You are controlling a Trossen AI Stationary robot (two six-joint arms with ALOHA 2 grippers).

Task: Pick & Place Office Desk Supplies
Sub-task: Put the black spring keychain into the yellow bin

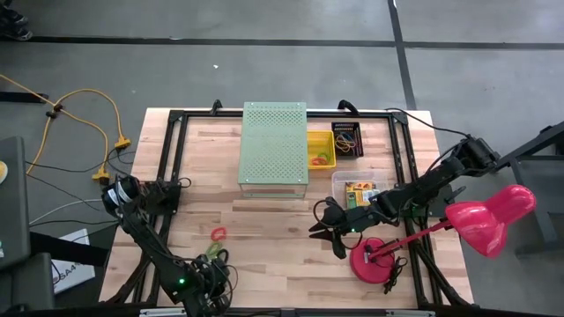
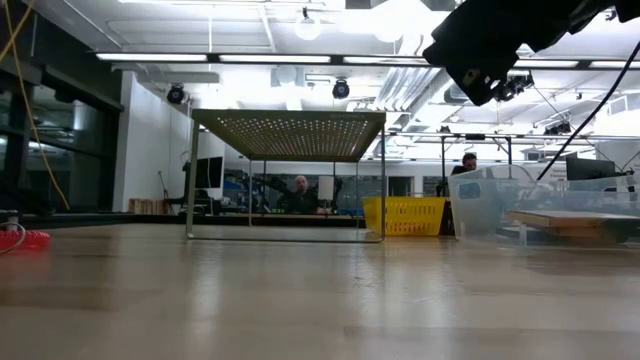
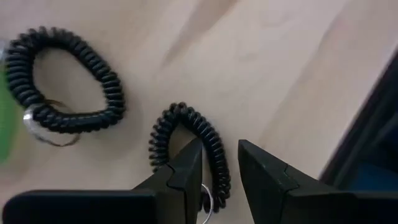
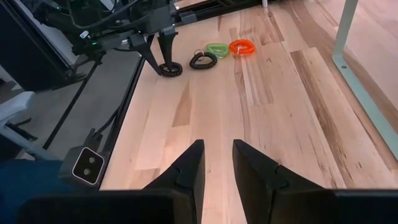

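The left gripper, at the table's 7 o'clock edge, stands with its fingers parted astride one side of a black coil band, which it touches without clamping. A second black band lies just beside. The right gripper, at 4 o'clock, hangs empty over bare wood, fingers slightly apart.

Bright overhead ceiling lights — glare, soft shadows — close foreground blurred.

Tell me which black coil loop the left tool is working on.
The black loop with one side between the left tool's fingers; the other black loop lies clear beside it.
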